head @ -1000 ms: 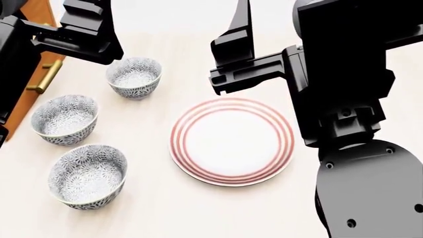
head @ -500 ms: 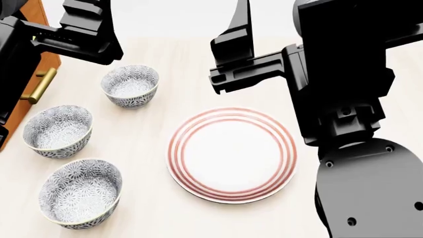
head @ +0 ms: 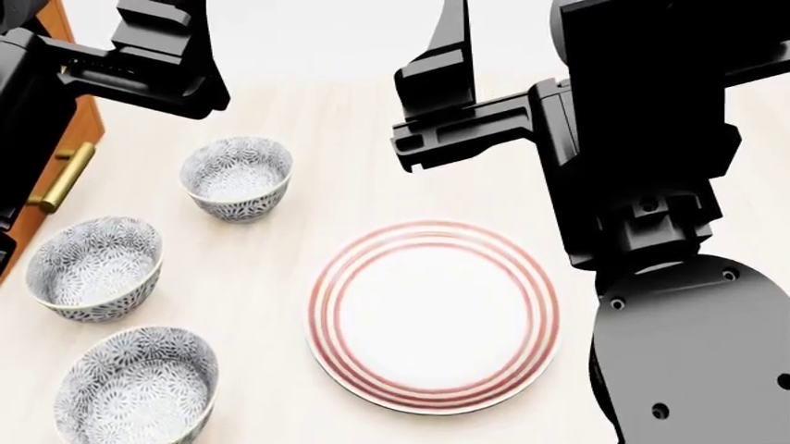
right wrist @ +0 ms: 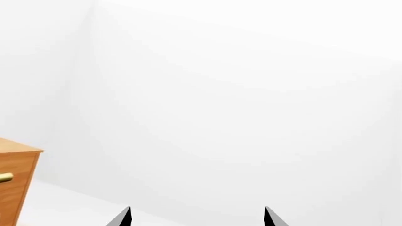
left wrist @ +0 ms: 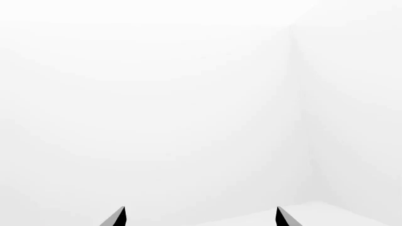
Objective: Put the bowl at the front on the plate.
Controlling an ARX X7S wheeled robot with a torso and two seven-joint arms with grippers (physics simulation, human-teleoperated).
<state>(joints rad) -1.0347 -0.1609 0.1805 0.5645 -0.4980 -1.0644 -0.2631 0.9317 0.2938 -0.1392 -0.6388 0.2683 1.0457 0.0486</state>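
Note:
Three patterned bowls stand in a column at the left of the head view. The bowl at the front point(head: 133, 388) is the nearest one, upright and empty, cut by the lower edge. The plate point(head: 432, 314), white with red rings, lies flat to its right and holds nothing. Both arms are raised well above the table, away from the bowls. My left gripper point(left wrist: 201, 217) is open, its fingertips point(left wrist: 119, 217) wide apart against a white wall. My right gripper point(right wrist: 196, 217) is open too, holding nothing.
Two other alike bowls stand behind the front one: a middle one point(head: 94, 266) and a far one point(head: 237, 176). A wooden cabinet with a brass handle point(head: 59, 178) borders the table's left side; the cabinet point(right wrist: 16, 183) also shows in the right wrist view.
In the head view the bowls and plate have slid lower and nearer, and the cabinet has moved toward the left edge. Both arms keep their place in view, with grippers open.

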